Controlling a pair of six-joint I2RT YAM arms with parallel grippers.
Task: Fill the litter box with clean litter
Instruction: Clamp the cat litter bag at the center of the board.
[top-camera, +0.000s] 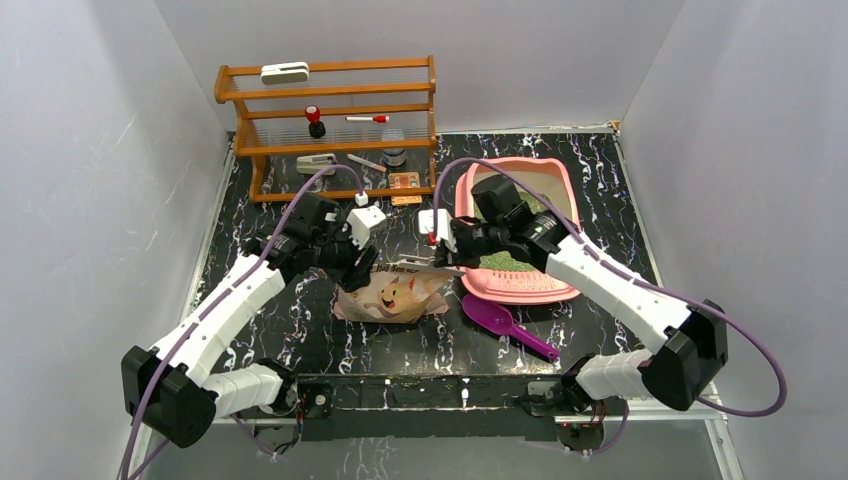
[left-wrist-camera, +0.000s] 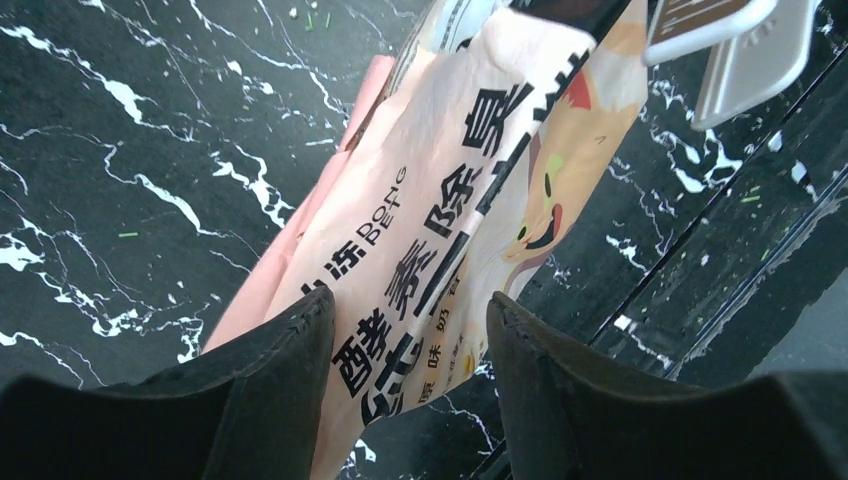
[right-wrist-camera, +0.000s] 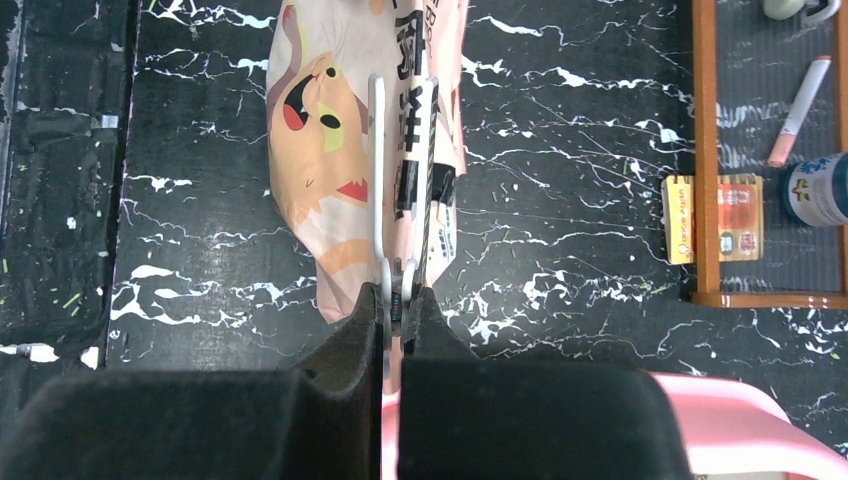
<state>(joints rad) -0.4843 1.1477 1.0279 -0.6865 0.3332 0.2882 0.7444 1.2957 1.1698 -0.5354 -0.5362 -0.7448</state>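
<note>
The pink litter box (top-camera: 563, 172) stands right of centre, and a patch of green clean litter (top-camera: 506, 263) shows in it under my right arm. A beige cat-printed bag (top-camera: 395, 295) lies on the table to the left of it. My right gripper (right-wrist-camera: 392, 300) is shut on the handles of a white clip (right-wrist-camera: 378, 150) that sits on the bag (right-wrist-camera: 320, 130). My left gripper (left-wrist-camera: 410, 320) is open and straddles the other end of the bag (left-wrist-camera: 440, 200), the left finger (left-wrist-camera: 270, 370) against the bag's edge and the right finger apart from it.
A purple scoop (top-camera: 505, 325) lies in front of the litter box. A wooden shelf rack (top-camera: 330, 130) with small items stands at the back left. Stray green granules dot the black marble tabletop (left-wrist-camera: 120, 150).
</note>
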